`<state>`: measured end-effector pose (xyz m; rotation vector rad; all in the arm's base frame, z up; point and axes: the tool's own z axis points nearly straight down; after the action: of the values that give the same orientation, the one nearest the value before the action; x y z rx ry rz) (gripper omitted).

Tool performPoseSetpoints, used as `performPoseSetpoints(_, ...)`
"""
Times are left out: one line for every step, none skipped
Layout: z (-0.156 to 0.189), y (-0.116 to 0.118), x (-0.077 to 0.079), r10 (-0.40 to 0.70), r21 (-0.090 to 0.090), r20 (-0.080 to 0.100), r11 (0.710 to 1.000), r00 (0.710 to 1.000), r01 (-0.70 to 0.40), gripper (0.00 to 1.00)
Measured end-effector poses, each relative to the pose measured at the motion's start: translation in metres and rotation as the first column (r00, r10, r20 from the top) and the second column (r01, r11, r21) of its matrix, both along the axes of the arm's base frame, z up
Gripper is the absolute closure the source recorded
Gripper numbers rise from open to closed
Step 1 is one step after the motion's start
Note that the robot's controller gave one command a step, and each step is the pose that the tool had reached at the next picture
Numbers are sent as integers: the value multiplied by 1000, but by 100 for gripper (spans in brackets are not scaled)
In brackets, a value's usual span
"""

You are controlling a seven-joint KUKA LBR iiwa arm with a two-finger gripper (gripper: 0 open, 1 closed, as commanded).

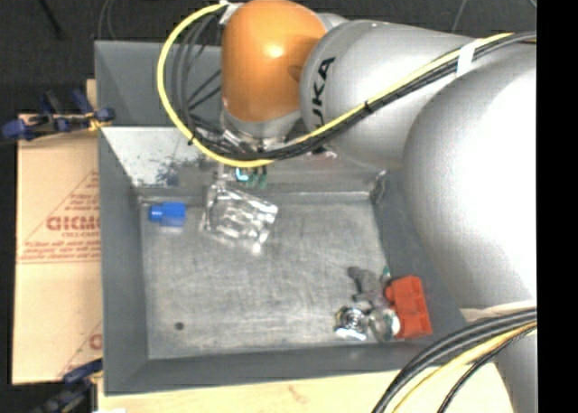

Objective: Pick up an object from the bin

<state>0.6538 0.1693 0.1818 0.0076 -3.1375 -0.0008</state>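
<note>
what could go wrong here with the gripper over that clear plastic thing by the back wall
The clear plastic piece is see-through and glossy, so it may slip or be misjudged under the gripper. It lies close to the bin's back wall, which the arm might scrape. The blue cylinder beside it could get knocked.

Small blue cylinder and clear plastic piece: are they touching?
Apart. The camera view shows bare bin floor between the small blue cylinder and the clear plastic piece.
</note>
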Motion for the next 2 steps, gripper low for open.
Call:
performPoseSetpoints(-90,-90,4,268,-3,16,963,963,-268,0)
performPoseSetpoints(-87,-88,5,268,-2,19,964,963,-268,100)
